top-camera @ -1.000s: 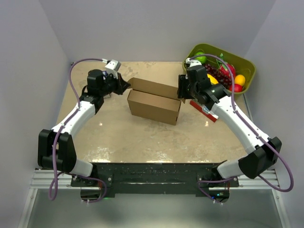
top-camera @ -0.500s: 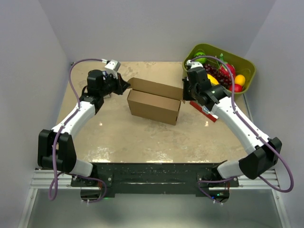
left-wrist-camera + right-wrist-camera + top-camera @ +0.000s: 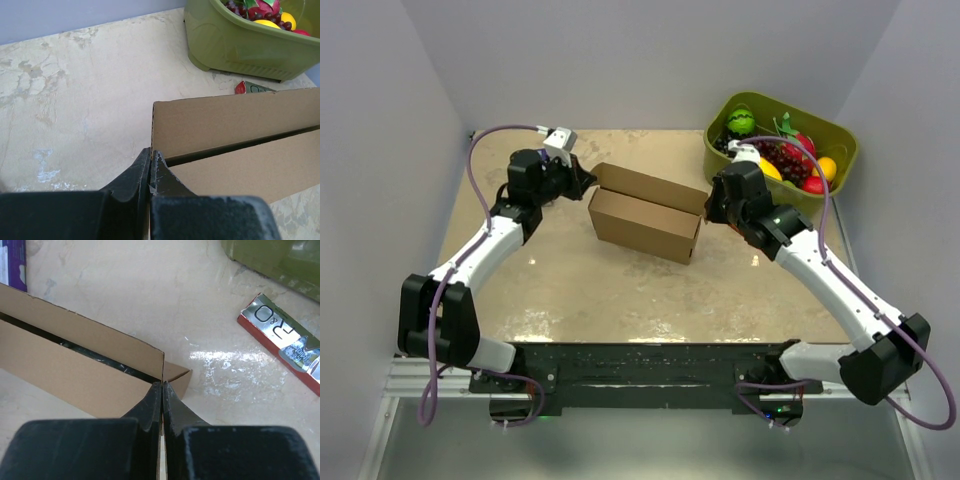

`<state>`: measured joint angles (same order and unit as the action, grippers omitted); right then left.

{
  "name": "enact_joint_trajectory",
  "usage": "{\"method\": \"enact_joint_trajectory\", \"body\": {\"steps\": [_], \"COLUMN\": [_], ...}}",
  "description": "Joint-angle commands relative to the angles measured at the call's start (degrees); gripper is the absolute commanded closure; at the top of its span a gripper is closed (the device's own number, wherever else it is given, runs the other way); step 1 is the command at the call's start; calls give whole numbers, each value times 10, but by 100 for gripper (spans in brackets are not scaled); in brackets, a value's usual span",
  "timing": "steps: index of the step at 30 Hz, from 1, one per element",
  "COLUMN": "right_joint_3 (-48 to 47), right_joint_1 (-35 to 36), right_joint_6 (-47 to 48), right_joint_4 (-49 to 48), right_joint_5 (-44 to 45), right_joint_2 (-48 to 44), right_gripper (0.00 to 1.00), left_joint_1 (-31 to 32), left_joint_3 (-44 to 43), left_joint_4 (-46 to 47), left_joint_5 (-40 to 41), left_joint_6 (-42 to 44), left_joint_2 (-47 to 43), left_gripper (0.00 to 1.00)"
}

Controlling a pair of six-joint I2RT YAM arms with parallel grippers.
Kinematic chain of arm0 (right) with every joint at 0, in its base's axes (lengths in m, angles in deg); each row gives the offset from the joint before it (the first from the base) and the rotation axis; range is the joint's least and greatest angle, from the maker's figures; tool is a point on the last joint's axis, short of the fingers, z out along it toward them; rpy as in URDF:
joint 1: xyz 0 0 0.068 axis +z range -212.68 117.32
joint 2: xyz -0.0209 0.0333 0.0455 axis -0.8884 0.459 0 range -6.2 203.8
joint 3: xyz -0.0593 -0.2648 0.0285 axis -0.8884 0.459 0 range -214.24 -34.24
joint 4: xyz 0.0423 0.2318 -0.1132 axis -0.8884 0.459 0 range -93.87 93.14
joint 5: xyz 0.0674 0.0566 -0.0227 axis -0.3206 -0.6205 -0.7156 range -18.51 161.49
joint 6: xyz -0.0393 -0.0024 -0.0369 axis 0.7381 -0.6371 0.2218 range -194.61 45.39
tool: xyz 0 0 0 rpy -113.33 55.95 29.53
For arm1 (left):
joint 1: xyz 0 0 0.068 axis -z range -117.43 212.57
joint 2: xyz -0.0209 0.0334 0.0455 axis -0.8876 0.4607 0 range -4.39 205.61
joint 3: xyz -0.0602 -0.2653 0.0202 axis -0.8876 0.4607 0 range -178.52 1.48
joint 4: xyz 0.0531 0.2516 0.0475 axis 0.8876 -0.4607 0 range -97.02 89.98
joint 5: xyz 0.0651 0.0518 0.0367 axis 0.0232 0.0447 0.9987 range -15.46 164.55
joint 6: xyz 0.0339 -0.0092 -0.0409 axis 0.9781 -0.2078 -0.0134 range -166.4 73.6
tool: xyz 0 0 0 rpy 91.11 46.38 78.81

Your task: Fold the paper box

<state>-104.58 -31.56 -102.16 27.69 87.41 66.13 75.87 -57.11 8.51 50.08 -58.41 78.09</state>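
The brown cardboard paper box [image 3: 646, 213] stands in the middle of the table, folded into a long shallow shape with a dark slot between two panels. My left gripper [image 3: 588, 182] is shut on the box's left end flap; in the left wrist view the gripper [image 3: 151, 152] pinches the flap's thin edge, with the box [image 3: 240, 125] stretching right. My right gripper [image 3: 706, 208] is shut on the right end flap; in the right wrist view the gripper [image 3: 162, 386] pinches the edge of the box [image 3: 75, 347].
An olive-green bin [image 3: 782, 140] of fruit stands at the back right, also in the left wrist view [image 3: 250, 42]. A red and silver packet [image 3: 285, 342] lies on the table right of the box. Grey walls enclose the table.
My right arm has turned slightly, its wrist still at the box's right end. The red packet is now hidden under it in the top view. The left arm holds still.
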Motion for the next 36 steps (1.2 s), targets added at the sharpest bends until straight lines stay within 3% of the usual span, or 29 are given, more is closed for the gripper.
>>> {"method": "enact_joint_trajectory", "body": {"steps": [1,18,36], "right_joint_3": [21,93,136], "right_joint_1": [17,73,98], "right_joint_6": [-50,-94,-97], "right_joint_4": [-47,-113,-84], "right_joint_5": [20,75,88], "right_joint_2": [-16,-32,-34], "right_gripper": [100,100,100], "left_joint_1": [16,25,25], "left_joint_3": [8,8,7], "left_joint_4": [-4,-7,-10], "left_joint_5": [-11,-1,0], "left_joint_6": [-13,-13,-9], "left_joint_2": [-14,-17,-15], "left_gripper": [100,100,100]}}
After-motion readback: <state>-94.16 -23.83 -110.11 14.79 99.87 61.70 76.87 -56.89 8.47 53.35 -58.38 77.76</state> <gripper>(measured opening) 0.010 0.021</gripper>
